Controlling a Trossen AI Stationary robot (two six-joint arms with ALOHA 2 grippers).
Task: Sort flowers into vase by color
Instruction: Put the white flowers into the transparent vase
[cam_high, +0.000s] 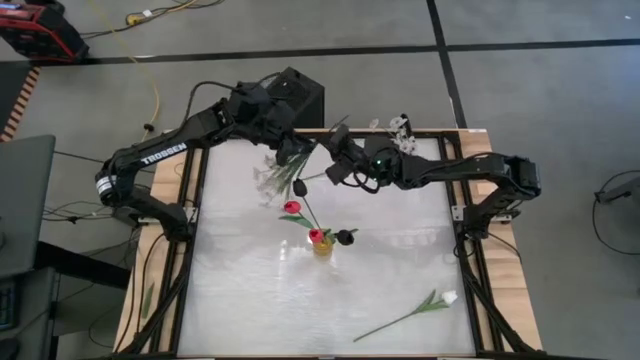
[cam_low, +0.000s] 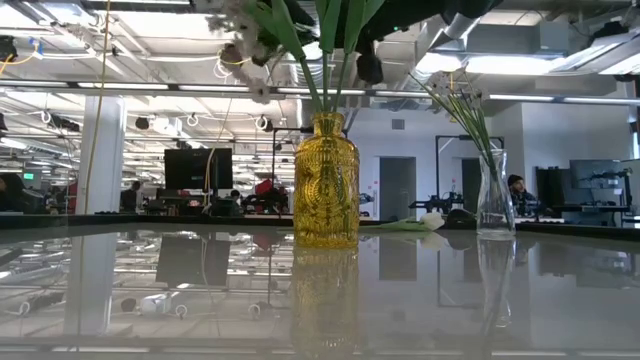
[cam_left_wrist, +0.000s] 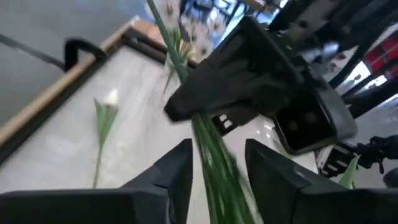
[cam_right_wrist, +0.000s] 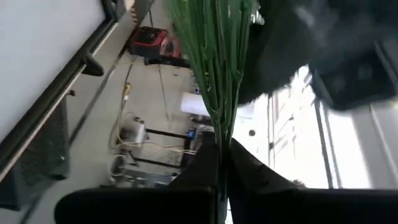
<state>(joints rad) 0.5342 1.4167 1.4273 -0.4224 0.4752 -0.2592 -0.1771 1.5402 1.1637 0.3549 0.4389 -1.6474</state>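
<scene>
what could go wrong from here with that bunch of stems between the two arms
1. It looks like a handover: the right hand is shut on the bunch of stems while the left hand stands open around it. A thin stem could slip free.
2. The yellow vase already holds flowers, so a low swing might tip it.
3. The white tulip lies near the table's edge.

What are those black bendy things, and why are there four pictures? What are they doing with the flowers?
They are two robot arms with pinching fingers. One camera looks down from above, one sits low on the table, and one rides on each arm's wrist. The right gripper is shut on a bunch of green stems. The left gripper has its fingers open around the same stems. A yellow vase holds tulips, a clear vase holds tiny white blossoms, and a white tulip lies on the table.
</scene>
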